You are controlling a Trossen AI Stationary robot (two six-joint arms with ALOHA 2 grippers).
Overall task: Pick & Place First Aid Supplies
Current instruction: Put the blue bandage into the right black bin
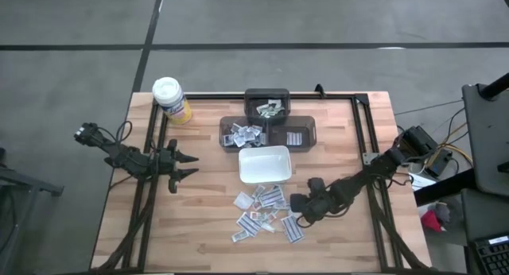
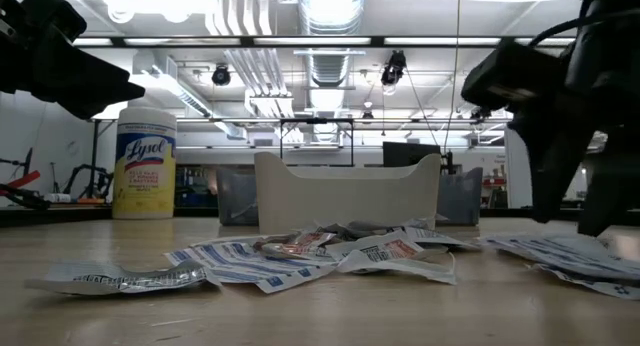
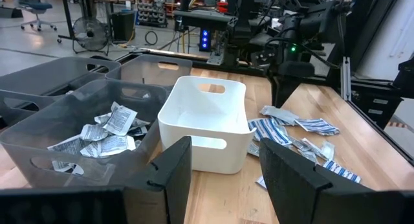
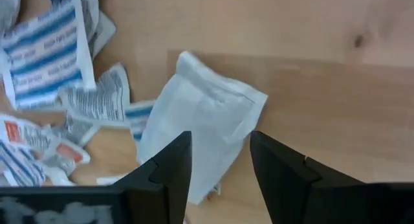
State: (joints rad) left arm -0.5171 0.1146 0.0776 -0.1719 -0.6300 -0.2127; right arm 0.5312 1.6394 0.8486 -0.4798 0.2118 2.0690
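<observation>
Near the table's front edge, the first aid supplies [image 1: 265, 211] are lying in a loose scatter on the wooden table [image 1: 199, 227], just in front of the white dish [image 1: 264, 164]. From above, the right gripper [image 1: 296, 203] is hanging at the pile's right side; only its wrist camera is showing the fingers [image 4: 169, 169] standing apart and empty over a white packet [image 4: 202, 139]. That packet is looking flat, papery and creased; its neighbours are carrying blue stripes or red print. At table height, foil edges are glinting. The left gripper [image 1: 191, 165] is waiting spread apart, holding nothing, left of the dish, its camera looking into a translucent grey bin [image 3: 97, 120] containing more packets.
</observation>
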